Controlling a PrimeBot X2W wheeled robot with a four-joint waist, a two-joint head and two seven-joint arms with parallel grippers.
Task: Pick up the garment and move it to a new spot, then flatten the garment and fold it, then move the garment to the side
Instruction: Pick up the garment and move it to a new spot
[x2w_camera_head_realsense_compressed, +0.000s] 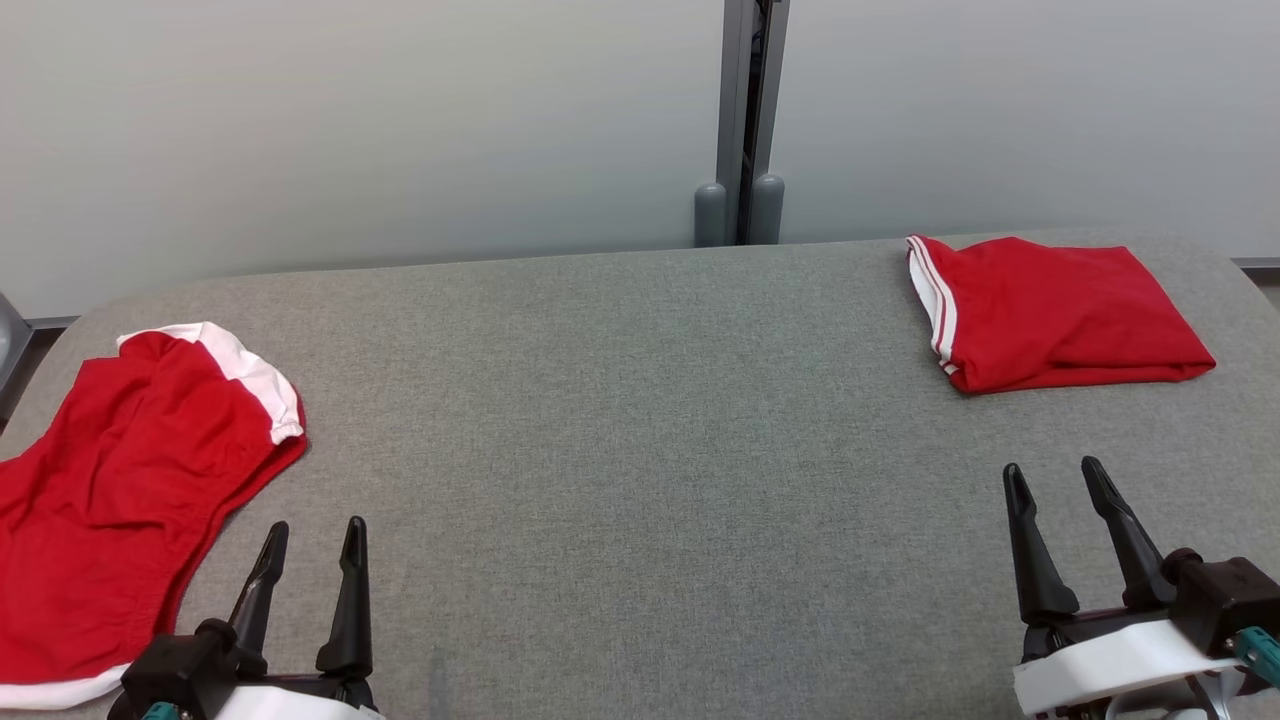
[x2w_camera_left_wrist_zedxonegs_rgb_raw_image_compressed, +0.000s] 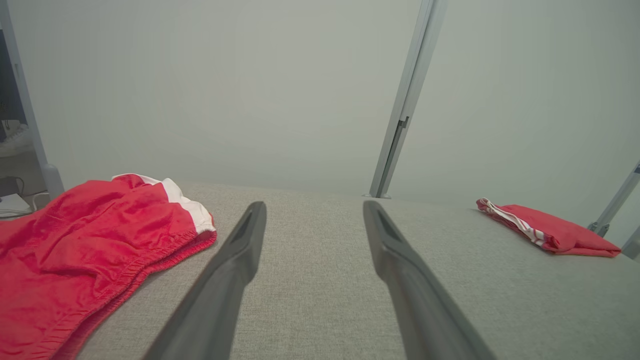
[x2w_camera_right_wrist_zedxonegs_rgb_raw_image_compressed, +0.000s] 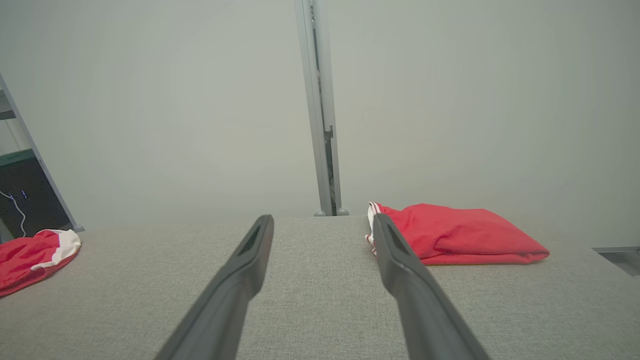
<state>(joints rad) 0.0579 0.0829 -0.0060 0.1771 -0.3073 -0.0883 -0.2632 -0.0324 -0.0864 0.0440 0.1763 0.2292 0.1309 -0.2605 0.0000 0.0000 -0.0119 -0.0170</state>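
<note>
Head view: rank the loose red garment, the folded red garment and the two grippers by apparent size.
1. Loose red garment, though cut off by the frame.
2. Folded red garment, farther from the camera.
3. Left gripper and right gripper: alike, not ranked.

Two red garments are counted: a loose garment (x2w_camera_head_realsense_compressed: 130, 480) at the lower left of the frame and a folded garment (x2w_camera_head_realsense_compressed: 1050, 310) at the upper right. Two grippers are seen, the left gripper (x2w_camera_head_realsense_compressed: 316, 525) and the right gripper (x2w_camera_head_realsense_compressed: 1051, 466), each with two dark fingers (x2w_camera_head_realsense_compressed: 350, 590). One grey surface (x2w_camera_head_realsense_compressed: 640, 400) and one upright post (x2w_camera_head_realsense_compressed: 745, 100) are noted.
</note>
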